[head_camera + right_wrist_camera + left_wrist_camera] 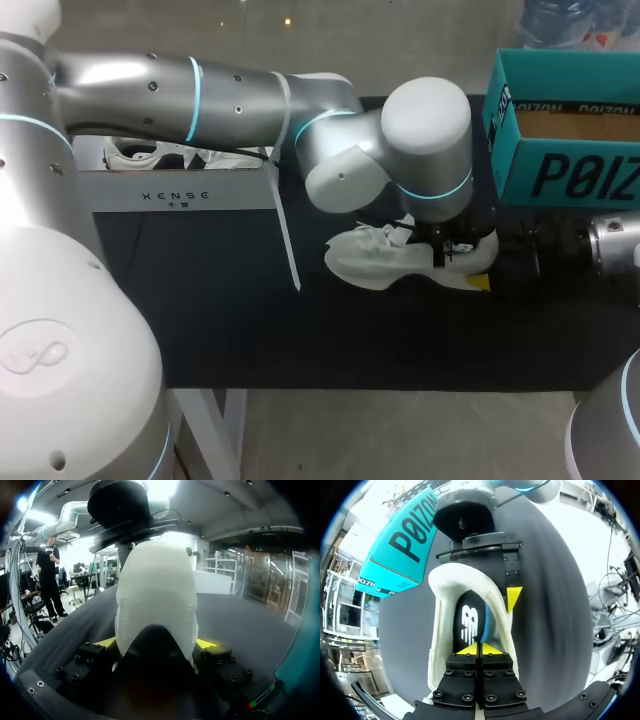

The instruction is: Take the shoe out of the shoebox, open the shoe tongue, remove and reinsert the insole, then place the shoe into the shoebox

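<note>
The shoe (385, 262) lies on the table (200, 300), out of the shoebox (560, 130), its heel clamped between the right fingers (206, 643). The left fingers (469, 649), pressed tip to tip, sit in its opening just above the black insole (467, 625), which looks seated inside. Pulling the insole, refitting it and reboxing appear left to do.

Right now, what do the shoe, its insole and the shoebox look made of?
shoe: white matte upper, probably synthetic leather or a dense textile; rows of pinprick perforations show at the heel.
insole: black, smooth, low sheen, likely fabric-faced foam; it has a white printed logo and a blue edge.
shoebox: cardboard, teal printed outside; the bare brown inner wall gives it away.
</note>
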You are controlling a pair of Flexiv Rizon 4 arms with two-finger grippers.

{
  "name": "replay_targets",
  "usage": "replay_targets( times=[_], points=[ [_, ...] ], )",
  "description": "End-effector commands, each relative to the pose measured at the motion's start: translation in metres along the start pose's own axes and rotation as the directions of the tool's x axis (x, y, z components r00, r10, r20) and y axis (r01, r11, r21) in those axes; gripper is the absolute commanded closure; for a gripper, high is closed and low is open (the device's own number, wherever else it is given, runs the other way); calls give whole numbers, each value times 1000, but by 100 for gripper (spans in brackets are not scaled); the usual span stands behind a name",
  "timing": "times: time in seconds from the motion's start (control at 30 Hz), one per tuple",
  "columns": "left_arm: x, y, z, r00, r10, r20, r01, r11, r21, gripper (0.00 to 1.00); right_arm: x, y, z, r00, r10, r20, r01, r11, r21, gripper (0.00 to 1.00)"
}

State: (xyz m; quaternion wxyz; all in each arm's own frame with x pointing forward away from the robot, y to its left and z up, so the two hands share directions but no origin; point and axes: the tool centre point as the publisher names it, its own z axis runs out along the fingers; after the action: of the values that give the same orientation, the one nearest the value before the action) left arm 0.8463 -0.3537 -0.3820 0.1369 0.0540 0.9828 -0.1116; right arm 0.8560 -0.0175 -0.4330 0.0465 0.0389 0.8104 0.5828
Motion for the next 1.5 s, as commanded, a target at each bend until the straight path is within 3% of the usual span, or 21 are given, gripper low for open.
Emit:
replay_targets(
  times=[0.03, 0.63, 1.03, 1.5],
  points=[
    [-1, 5, -12, 1000, -2, 12, 2, 1000, 3, 100, -2, -3, 3, 1000, -1, 1, 1, 1000, 1, 100],
    [-13, 11, -44, 998, -31, 61, 28, 999, 47, 100, -2, -3, 3, 1000, -1, 1, 1, 1000, 1, 100],
    [-9, 15, -65, 997, -44, 60, 37, 993, 111, 100, -2, -3, 3, 1000, -1, 1, 1, 1000, 1, 100],
    [-1, -11, -61, 999, -20, 43, 14, 989, 147, 100, -2, -3, 3, 1000, -1, 1, 1, 1000, 1, 100]
  ],
)
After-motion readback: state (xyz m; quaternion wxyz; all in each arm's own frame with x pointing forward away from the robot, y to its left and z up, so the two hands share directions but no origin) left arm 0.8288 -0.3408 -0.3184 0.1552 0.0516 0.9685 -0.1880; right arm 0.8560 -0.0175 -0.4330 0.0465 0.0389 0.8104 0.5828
